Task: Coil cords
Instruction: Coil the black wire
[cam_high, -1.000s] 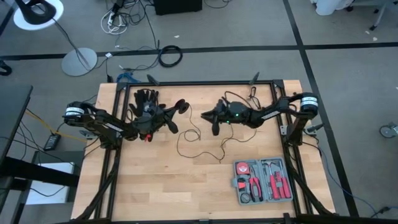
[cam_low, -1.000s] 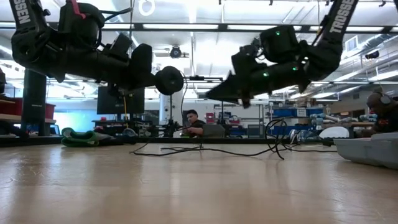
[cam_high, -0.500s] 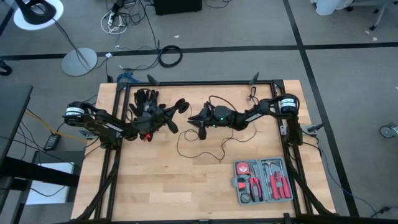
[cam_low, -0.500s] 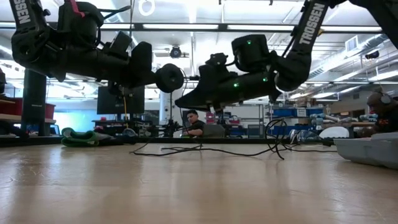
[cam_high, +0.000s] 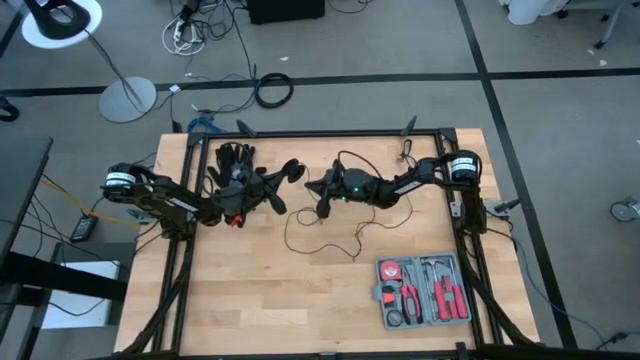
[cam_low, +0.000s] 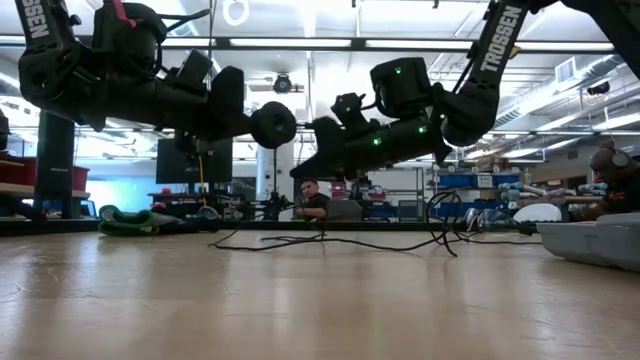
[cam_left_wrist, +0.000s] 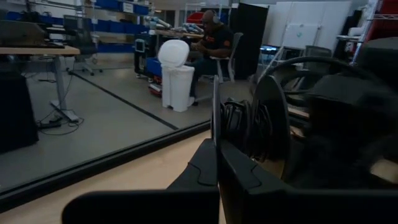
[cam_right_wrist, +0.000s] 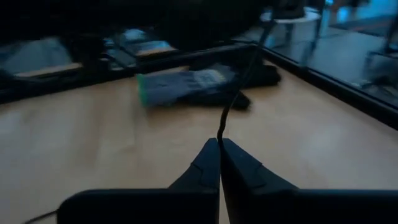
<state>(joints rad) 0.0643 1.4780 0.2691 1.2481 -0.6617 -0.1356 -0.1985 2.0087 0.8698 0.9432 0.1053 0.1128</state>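
Black and very thin, the cord (cam_high: 322, 236) is trailing in loose loops over the bench (cam_high: 250, 300) centre, its round disc (cam_high: 295, 171) being gripped by the left end effector (cam_high: 283, 183), pressed together at about ten o'clock from the loops. The right end effector (cam_right_wrist: 219, 151), at twelve o'clock above them, is pinching the wire between closed fingers. Pulling apart could be snapping or tangling so fine a strand; the glove (cam_high: 232, 160) nearby could be snagging it.
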